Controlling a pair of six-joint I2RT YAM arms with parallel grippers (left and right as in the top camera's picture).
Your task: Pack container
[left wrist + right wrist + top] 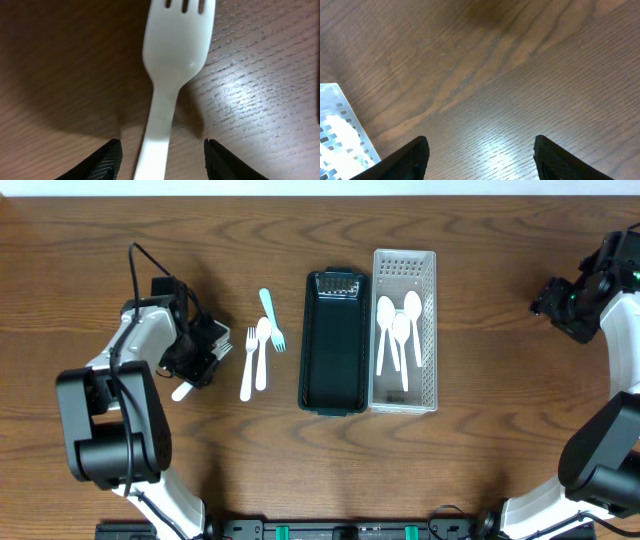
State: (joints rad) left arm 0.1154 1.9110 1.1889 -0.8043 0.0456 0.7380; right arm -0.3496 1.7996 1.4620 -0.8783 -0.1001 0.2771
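Your overhead looks straight down on the whole surface point(500, 440). Left wrist sits very close over the white fork point(172, 60) at left. Right wrist, higher, shares the basket point(340, 135) corner with overhead.

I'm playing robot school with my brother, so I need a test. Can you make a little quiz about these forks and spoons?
1. How many white spoons lie in the white basket?
2. True or false: the right gripper holds a spoon.
3. What lies between the fingers of the left gripper? A) white fork B) teal fork C) spoon

Key: 1) Three. 2) False, it is open with nothing in it. 3) A.
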